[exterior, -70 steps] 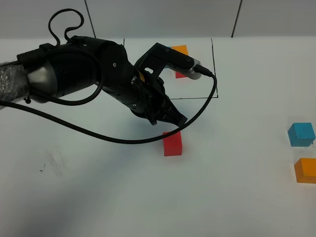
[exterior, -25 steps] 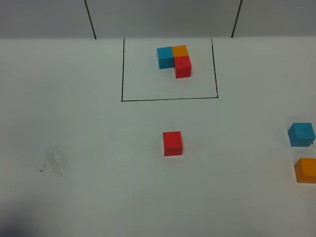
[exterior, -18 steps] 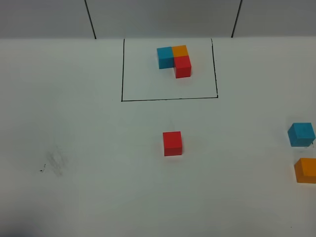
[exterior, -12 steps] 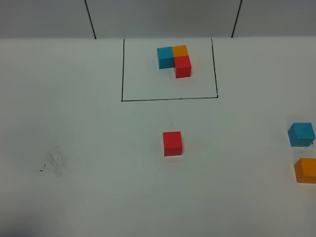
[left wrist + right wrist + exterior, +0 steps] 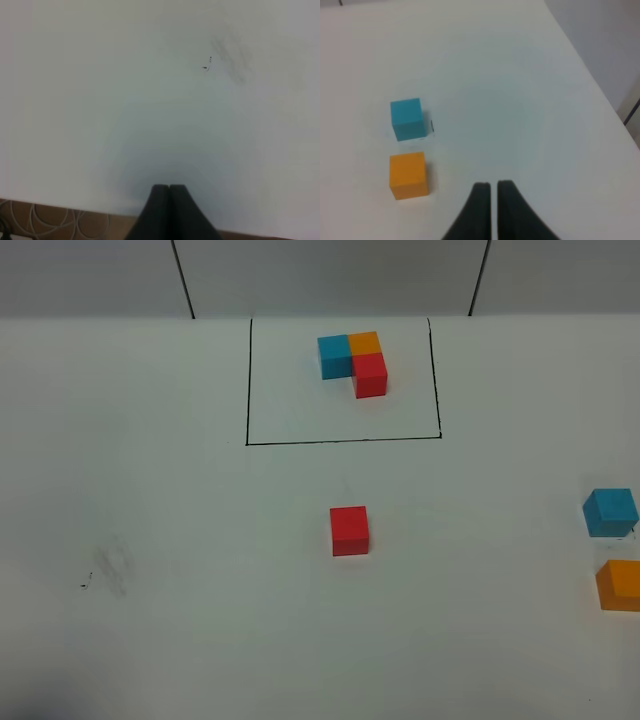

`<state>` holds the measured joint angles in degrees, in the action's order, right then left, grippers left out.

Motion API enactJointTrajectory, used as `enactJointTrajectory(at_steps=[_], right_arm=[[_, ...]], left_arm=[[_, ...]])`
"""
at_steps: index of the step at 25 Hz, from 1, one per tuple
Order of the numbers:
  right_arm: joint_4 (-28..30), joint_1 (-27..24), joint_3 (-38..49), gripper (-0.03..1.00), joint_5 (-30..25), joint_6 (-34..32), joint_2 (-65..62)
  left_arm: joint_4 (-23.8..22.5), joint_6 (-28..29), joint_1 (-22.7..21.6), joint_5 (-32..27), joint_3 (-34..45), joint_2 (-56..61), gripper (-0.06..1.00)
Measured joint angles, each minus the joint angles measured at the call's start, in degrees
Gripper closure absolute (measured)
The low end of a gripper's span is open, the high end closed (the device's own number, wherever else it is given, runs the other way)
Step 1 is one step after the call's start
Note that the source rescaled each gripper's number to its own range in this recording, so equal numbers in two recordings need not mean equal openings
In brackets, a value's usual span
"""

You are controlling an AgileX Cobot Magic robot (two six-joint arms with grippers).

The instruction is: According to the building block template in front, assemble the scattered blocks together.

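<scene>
The high camera shows the white table [image 5: 180,660] bright and evenly lit by soft light. The loose red cube [image 5: 349,530] is sharp, with only a thin shadow at its base, and the near left corner dims slightly. The left wrist view is hazy and low in contrast: a broad grey shadow spreads ahead of the blurred left gripper [image 5: 169,189], and the smudge [image 5: 232,57] looks soft. The right wrist view has a cool tint. There the right gripper [image 5: 492,186] is out of focus, while the loose blue cube [image 5: 408,119] and loose orange cube [image 5: 408,175] are fairly crisp.
</scene>
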<state>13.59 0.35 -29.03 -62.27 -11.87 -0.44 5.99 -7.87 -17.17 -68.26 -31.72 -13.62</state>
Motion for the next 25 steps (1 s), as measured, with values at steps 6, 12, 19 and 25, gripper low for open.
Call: enactJointTrajectory(at_steps=[6, 12, 19, 25], right_arm=[[0.0, 0.0, 0.0, 0.97, 0.0, 0.0, 0.0], [0.0, 0.0, 0.0, 0.97, 0.0, 0.0, 0.0], [0.0, 0.0, 0.0, 0.97, 0.0, 0.0, 0.0], [0.0, 0.0, 0.0, 0.97, 0.0, 0.0, 0.0]], left_arm=[[-0.06, -0.05, 0.97, 2.78, 0.45, 0.0, 0.94], [-0.21, -0.07, 6.46, 3.75, 0.51, 4.02, 0.94], [-1.35, -0.12, 10.37, 6.81, 2.05, 9.77, 0.94], [0.41, -1.27, 13.25, 6.15, 2.48, 12.96, 0.94]])
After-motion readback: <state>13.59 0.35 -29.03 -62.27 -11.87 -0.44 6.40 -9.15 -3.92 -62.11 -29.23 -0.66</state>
